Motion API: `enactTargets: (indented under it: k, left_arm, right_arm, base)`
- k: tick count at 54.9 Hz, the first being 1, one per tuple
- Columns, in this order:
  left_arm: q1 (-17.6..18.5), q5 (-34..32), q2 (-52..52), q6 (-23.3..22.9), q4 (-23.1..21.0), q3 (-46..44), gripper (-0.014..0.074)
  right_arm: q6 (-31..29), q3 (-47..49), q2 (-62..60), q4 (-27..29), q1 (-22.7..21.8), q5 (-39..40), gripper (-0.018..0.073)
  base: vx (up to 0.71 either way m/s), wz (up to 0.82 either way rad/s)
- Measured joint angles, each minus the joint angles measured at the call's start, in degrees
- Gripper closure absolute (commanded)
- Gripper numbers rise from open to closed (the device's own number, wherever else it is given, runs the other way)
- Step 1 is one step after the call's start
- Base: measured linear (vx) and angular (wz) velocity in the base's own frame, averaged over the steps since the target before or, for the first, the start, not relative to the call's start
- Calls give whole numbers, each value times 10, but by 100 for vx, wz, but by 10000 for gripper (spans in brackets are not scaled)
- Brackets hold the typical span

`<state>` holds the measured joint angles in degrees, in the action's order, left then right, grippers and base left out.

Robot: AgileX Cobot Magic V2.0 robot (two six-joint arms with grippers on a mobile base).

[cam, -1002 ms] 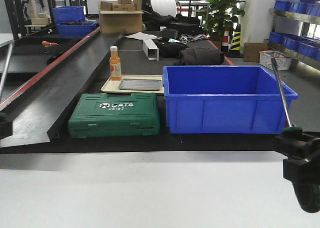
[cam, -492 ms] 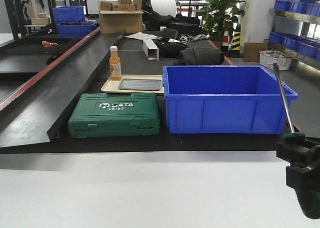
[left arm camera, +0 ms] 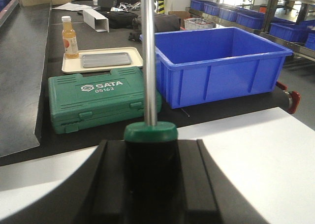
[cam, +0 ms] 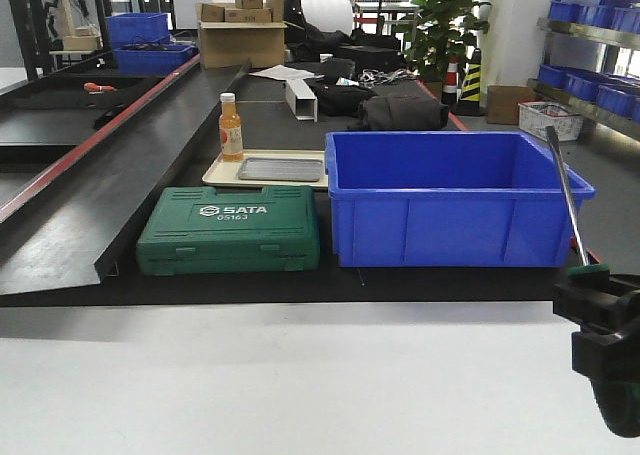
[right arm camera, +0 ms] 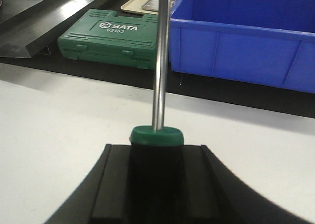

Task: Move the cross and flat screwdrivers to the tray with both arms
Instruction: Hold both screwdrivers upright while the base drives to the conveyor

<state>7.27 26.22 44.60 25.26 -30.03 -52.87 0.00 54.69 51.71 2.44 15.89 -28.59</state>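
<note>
My left gripper [left arm camera: 150,146] is shut on the black, green-capped handle of a screwdriver [left arm camera: 148,61], whose steel shaft points up out of the frame. My right gripper [right arm camera: 156,149] is shut on a like screwdriver [right arm camera: 161,61]. In the front view the right gripper [cam: 600,320] is low at the right edge over the white table, with the shaft [cam: 563,190] rising in front of the blue bin. The left gripper is outside the front view. I cannot tell which tip is cross or flat. The beige tray [cam: 222,173] lies behind the green case.
A green SATA tool case [cam: 230,228] and a large blue bin [cam: 450,200] stand on the black surface beyond the white table [cam: 280,375]. The tray holds an orange bottle [cam: 231,127] and a grey metal plate [cam: 282,168]. A black sloped ramp [cam: 90,195] runs along the left.
The left screwdriver's shaft, seen at the front view's left edge one second ago, has left that view. The right gripper with its screwdriver has barely moved.
</note>
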Motion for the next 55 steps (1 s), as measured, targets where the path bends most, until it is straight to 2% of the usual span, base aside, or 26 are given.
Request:
enactTargets:
  k: [37, 55]
  left_arm:
    - [0, 0, 0, 0, 0, 0, 595]
    - [0, 1, 0, 0, 0, 0, 595]
  right_arm:
    - [0, 0, 0, 0, 0, -2, 567]
    - [0, 0, 0, 0, 0, -2, 567]
  base:
    - [-12, 6]
    - [-23, -15]
